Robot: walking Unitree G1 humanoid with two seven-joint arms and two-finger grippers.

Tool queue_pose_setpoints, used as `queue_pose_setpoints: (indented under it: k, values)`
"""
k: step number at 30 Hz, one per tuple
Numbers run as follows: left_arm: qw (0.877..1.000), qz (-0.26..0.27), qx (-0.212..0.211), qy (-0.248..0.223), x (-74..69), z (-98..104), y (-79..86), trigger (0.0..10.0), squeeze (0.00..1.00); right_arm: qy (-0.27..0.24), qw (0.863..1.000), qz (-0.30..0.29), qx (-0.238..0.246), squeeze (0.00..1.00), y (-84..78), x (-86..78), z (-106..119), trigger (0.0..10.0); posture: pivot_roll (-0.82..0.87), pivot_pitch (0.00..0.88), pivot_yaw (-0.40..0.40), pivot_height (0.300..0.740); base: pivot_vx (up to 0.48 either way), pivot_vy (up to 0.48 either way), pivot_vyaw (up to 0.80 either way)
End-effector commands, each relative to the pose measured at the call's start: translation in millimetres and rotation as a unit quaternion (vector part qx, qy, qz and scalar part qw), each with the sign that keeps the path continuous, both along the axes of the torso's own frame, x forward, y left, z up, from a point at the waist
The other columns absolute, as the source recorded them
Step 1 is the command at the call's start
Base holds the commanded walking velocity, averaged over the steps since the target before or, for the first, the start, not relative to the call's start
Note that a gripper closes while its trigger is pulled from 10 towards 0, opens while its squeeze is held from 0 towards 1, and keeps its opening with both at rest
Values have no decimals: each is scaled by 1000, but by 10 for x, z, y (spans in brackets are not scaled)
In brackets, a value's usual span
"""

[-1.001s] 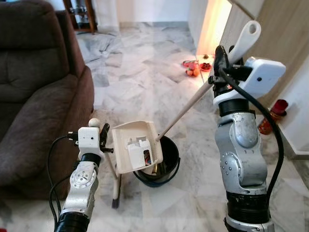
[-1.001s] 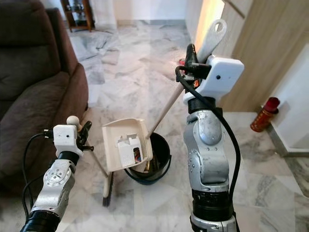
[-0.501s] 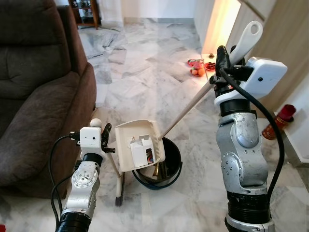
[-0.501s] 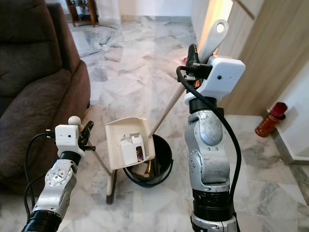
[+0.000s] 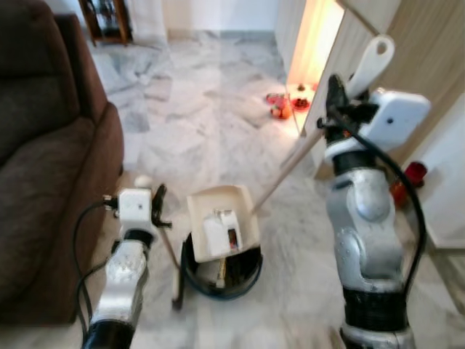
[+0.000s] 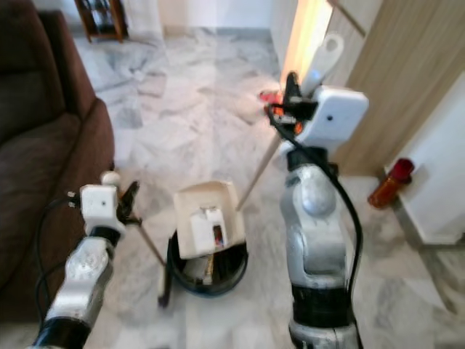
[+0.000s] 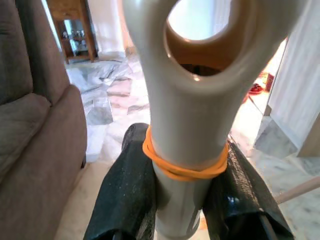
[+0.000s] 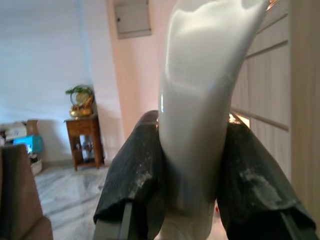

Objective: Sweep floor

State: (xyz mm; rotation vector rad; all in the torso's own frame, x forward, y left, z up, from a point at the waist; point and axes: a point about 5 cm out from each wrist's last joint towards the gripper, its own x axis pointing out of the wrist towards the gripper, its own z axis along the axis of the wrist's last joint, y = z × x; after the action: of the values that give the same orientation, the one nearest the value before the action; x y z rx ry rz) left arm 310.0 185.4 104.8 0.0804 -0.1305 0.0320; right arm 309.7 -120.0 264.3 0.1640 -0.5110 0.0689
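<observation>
Floor: pale grey marble tiles, blurred in both eye views.
Bin: a black round bin stands on the floor near the robot, between its two arms, with scraps inside.
Dustpan: a cream dustpan is tipped over the bin's mouth, white bits of litter lying in it; its long handle slants up to the right.
Right gripper: the right gripper is raised high on the right, its two black fingers pinched on the top of the dustpan handle, whose flat cream end stands up between them.
Broom: a thin broom stick slants down to a dark head on the floor, just left of the bin.
Left gripper: the left gripper is low on the left, fingers clamped on the cream looped broom grip, just under an orange rubber band.
Sofa: a dark brown sofa fills the left side.
Wall: wood panelling on the right, a red bottle at its foot.
Far floor: small red things by the lit gap.
</observation>
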Motion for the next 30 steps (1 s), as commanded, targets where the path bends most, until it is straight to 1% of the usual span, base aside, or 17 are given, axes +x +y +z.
queue_pose_setpoints:
  k: [1,9,14,15,18,20,22,25,28,30]
  values:
    - [1000,-5,-3,-28,8,96,-55,10000,0,-39,999,0,15,0,-28,-57,139,10000,54,92,-2,740,0,0,0]
    - [1000,-7,-4,-28,6,93,-56,10000,0,-43,999,-1,14,0,-20,-60,149,10000,54,93,-2,740,0,0,0]
    - [1000,-9,-4,-25,7,87,-56,10000,0,-56,998,1,10,0,-5,-84,182,10000,53,94,-1,740,0,0,0]
    - [1000,-9,-3,-24,5,82,-58,10000,0,-67,998,4,-3,0,27,-106,201,10000,53,94,-1,740,0,0,0]
    - [1000,-10,-3,-24,4,81,-59,10000,0,-75,997,6,-11,0,63,-124,215,10000,54,96,0,740,0,0,0]
    - [1000,-11,-3,-24,4,80,-59,10000,0,-89,996,9,-29,0,117,-152,237,10000,54,96,0,740,0,0,0]
    - [1000,-10,-3,-24,4,79,-58,10000,0,-102,994,10,-48,0,160,-177,254,10000,54,95,0,740,0,0,0]
    - [1000,-11,-4,-24,4,82,-59,10000,0,-123,988,15,-91,0,242,-230,259,10000,55,95,1,740,0,0,0]
    - [1000,-12,-4,-24,6,80,-64,10000,0,-132,985,43,-99,0,359,-291,231,10000,55,96,2,740,0,0,0]
    - [1000,-13,-4,-25,7,82,-69,10000,0,-137,984,59,-93,0,411,-320,234,10000,54,97,4,740,0,0,0]
